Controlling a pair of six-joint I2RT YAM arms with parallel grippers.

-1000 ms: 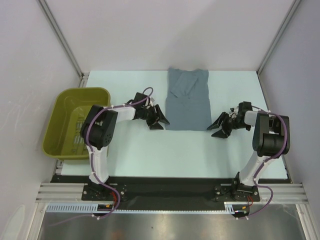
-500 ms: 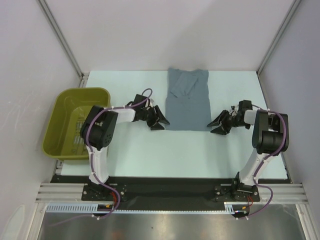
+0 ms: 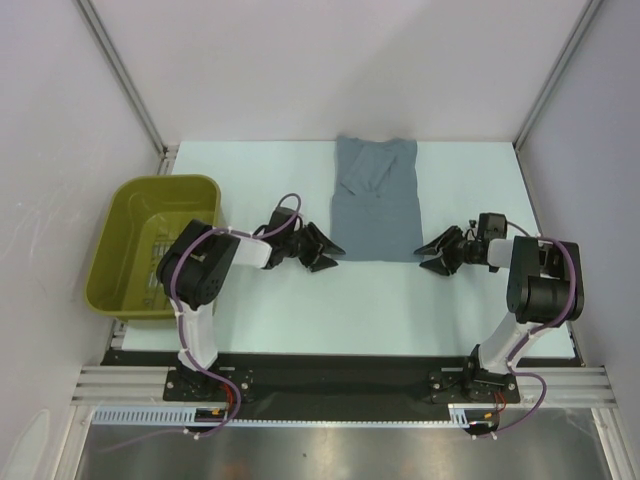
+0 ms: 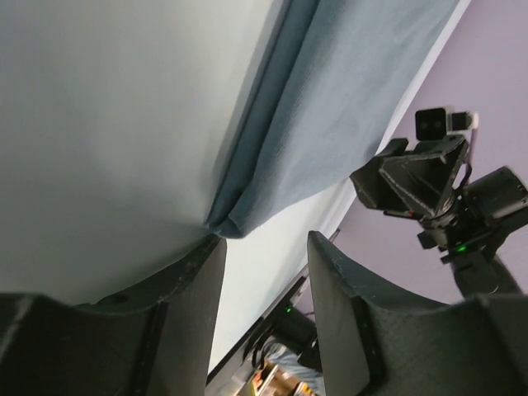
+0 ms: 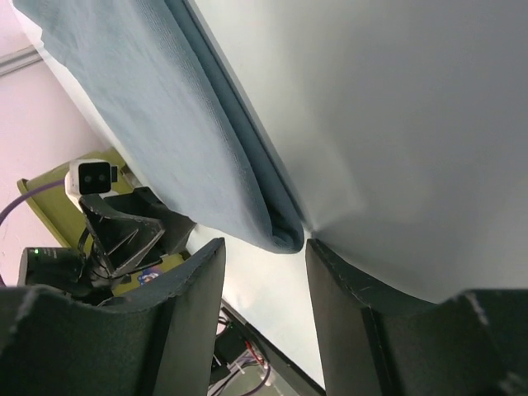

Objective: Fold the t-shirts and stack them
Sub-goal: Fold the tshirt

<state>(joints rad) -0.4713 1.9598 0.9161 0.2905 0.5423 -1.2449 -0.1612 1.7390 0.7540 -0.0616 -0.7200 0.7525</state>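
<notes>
Both claws have closed in on the plain slate blue-grey cotton t-shirt's [image 3: 375, 205] near corners. The left claw [image 3: 333, 254] and right claw [image 3: 424, 257] stand half-parted, gripping nothing. The shirt lies folded narrow on the pale worktop [image 3: 270, 300], with the olive plastic basket [image 3: 110, 225] well to its left.

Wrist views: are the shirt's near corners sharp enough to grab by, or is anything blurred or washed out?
Left wrist: the shirt corner is sharp and its folded edges are readable, while the fingers are dark and slightly soft. Right wrist: the corner is also crisp, with a faint shadow on the table beside it and no glare. Top external: even light, nothing blown out.
</notes>
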